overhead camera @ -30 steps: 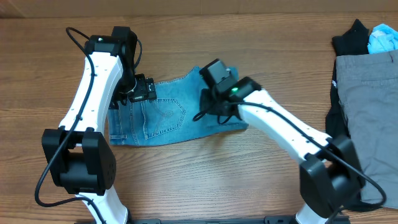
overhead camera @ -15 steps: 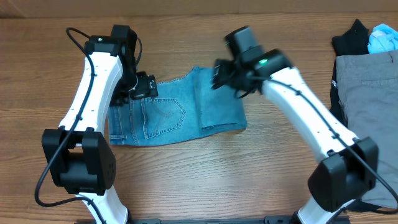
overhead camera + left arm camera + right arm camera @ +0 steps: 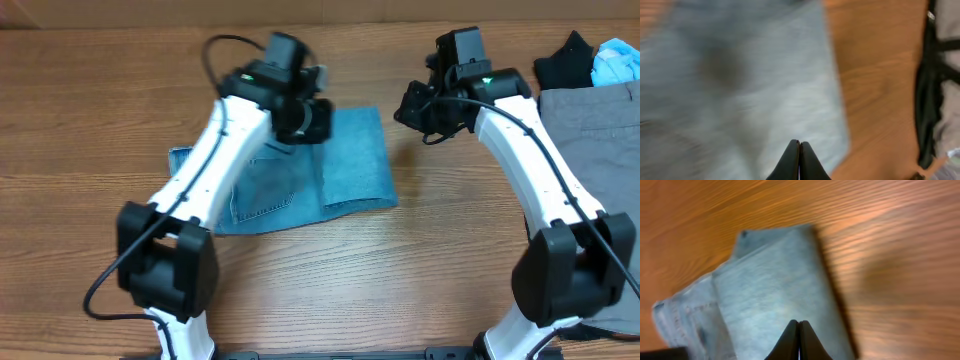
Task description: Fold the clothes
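Observation:
The light blue jeans (image 3: 355, 165) lie folded on the wooden table, a smooth panel laid over their right half and a stitched pocket showing on the left. My left gripper (image 3: 318, 125) hangs over the jeans' upper middle. In the left wrist view it (image 3: 799, 145) is shut and empty above the blurred denim (image 3: 765, 75). My right gripper (image 3: 415, 108) is raised just off the jeans' upper right corner. The right wrist view shows it (image 3: 798, 325) shut with nothing in it, the folded jeans (image 3: 770, 280) below.
Folded grey trousers (image 3: 595, 150) lie at the right edge on a black garment (image 3: 565, 60), with a pale blue item (image 3: 615, 62) at the back right corner. That black garment (image 3: 927, 100) also borders the left wrist view. Bare wood surrounds the jeans.
My left arm swung right from the waistband to the jeans' upper middle and its jaws closed. My right arm lifted off the folded panel, moved up and right, and shut too.

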You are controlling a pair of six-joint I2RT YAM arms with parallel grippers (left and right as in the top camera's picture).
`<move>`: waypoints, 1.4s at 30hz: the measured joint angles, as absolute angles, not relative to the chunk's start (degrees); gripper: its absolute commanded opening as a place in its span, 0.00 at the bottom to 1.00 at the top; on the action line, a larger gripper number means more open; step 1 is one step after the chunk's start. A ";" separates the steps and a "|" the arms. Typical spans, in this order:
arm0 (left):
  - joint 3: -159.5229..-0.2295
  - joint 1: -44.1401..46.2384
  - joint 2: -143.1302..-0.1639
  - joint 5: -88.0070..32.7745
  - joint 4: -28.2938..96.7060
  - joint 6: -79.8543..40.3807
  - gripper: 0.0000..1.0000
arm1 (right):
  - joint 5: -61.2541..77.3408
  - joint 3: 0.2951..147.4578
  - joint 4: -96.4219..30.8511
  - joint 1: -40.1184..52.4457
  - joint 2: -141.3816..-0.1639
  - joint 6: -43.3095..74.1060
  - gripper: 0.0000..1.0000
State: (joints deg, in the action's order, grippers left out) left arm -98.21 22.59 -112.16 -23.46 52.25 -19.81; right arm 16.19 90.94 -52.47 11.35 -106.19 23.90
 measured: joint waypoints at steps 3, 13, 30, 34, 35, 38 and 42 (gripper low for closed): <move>-98.21 24.91 -114.15 -24.51 50.52 -21.74 0.04 | 21.43 90.11 -51.29 11.40 -109.38 22.59 0.04; -98.19 23.09 -126.39 -24.67 49.43 -23.62 0.04 | 30.74 89.43 -51.62 11.66 -120.92 21.52 0.04; -97.93 8.25 -123.09 -23.49 60.86 -20.71 0.04 | 27.83 90.67 -56.23 11.73 -119.22 21.43 0.06; -97.95 10.92 -113.82 -23.49 62.72 -20.14 0.04 | 27.16 91.26 -61.12 11.73 -113.51 20.25 0.08; -97.97 12.08 -111.72 -23.53 62.85 -19.92 0.04 | 27.16 91.55 -62.11 11.73 -112.42 19.77 0.08; -98.41 16.08 -108.62 -23.66 63.48 -19.53 0.04 | 27.31 91.44 -62.52 11.77 -110.91 19.00 0.08; -98.43 20.86 -111.00 -23.86 63.86 -19.75 0.04 | 28.10 87.15 -58.89 12.05 -110.91 18.41 0.08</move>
State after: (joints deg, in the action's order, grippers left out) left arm -98.43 20.86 -111.00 -23.86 63.86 -19.75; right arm 28.10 87.15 -58.89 12.05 -110.91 18.41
